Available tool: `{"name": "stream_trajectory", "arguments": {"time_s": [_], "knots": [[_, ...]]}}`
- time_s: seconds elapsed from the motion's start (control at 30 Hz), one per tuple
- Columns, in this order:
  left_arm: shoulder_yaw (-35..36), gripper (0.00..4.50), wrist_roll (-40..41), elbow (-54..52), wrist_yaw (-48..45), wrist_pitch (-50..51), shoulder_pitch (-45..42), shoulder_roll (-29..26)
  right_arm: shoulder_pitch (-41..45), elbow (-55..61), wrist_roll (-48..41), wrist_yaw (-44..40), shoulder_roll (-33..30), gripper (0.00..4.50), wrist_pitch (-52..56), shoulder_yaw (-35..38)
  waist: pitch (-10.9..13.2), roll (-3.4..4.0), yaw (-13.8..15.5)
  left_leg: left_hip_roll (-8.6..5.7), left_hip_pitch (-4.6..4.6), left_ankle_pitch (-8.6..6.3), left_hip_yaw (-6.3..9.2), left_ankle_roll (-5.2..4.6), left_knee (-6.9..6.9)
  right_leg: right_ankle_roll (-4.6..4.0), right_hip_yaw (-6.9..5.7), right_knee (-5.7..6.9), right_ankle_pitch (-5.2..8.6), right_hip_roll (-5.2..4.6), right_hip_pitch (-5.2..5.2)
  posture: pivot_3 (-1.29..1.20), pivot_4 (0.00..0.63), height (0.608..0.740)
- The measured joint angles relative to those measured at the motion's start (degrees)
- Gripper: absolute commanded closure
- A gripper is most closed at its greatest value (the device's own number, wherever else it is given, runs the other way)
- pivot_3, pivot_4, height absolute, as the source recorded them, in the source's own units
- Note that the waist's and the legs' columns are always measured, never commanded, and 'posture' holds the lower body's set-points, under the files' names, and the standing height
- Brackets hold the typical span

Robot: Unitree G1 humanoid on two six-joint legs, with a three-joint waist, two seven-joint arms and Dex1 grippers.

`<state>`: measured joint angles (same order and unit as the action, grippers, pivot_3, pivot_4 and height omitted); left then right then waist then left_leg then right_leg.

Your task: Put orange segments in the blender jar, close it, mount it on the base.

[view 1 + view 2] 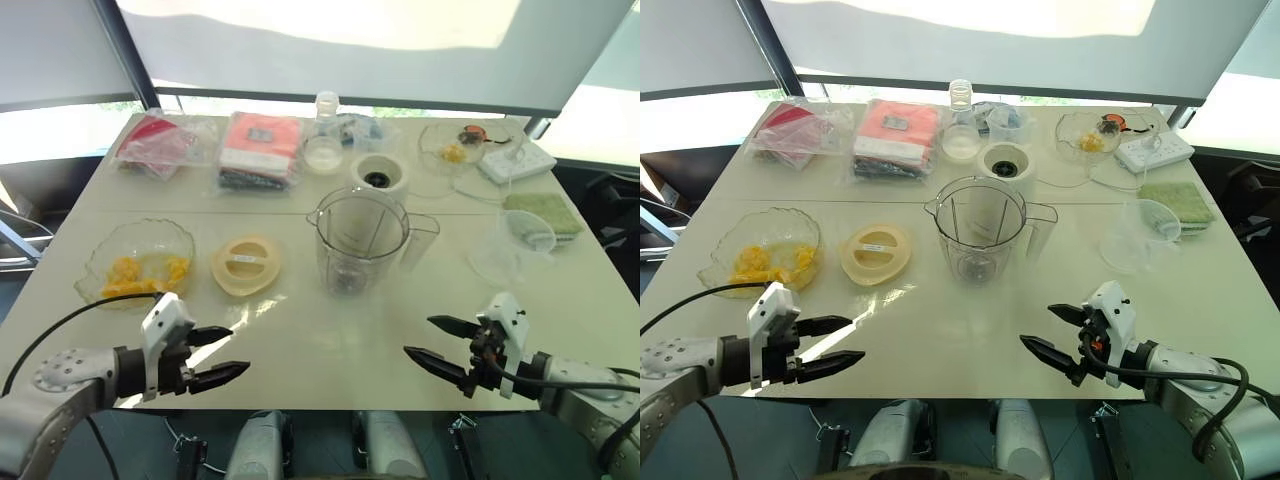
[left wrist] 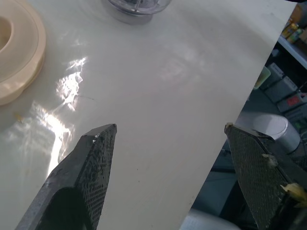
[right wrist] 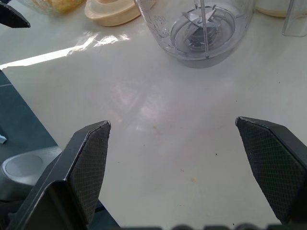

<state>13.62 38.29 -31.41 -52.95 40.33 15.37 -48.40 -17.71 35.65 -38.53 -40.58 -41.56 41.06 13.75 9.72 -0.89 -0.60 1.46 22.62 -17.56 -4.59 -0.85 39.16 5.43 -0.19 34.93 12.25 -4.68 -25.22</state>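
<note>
Left eye view has the left claw (image 1: 222, 353) hanging over the near left edge of the pale cream surface (image 1: 330, 330), both black fingers spread wide apart and nothing between them. Right claw (image 1: 438, 343) is the same deal over the near right edge, fingers splayed, empty, pointing in toward the middle.

Just past the left claw sits the shallow wavy-rimmed clear glass bowl (image 1: 100, 262) with the glossy yellow-orange orange segments (image 1: 145, 273) piled inside. Right beside the bowl, toward the centre, lies the flat round cream plastic lid (image 1: 246, 265), flat on the surface.

Dead centre, between the two claws and further back, stands the tall clear plastic blender jar (image 1: 360, 240), upright, handle on its right side, open on top. From the right wrist view you can see the little metal blade hub (image 3: 204, 25) at the bottom and no fruit in there.

Straight behind the jar is the squat white cylindrical base (image 1: 379, 175) with its dark round socket facing up, apart from the jar.

Off to the right, a smaller clear plastic measuring cup (image 1: 512, 245) lies tipped on its side
</note>
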Motion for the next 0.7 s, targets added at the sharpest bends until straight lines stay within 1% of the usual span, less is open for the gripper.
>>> {"name": "stream_trajectory", "arguments": {"time_s": [0.53,0.7], "knots": [[-1.18,0.75,0.06,1.42,-0.57,0.59,-1.83,0.28,1.71,0.75,-0.53,2.49,-0.01,0.11,0.34,0.28,0.00,-0.01,0.03,-0.01,0.00,0.01,0.00,-0.01,0.00,0.00,0.00,0.00,0.00,0.01,0.03,0.00,0.150,0.740],[-1.20,0.75,0.17,1.43,-1.20,0.57,-2.22,-0.03,2.47,1.49,-2.41,4.08,-0.30,0.11,3.80,1.69,0.00,-0.01,0.01,-0.01,0.00,0.01,0.00,-0.01,0.00,0.00,0.00,0.01,0.00,0.00,0.02,0.00,0.150,0.740]]}}
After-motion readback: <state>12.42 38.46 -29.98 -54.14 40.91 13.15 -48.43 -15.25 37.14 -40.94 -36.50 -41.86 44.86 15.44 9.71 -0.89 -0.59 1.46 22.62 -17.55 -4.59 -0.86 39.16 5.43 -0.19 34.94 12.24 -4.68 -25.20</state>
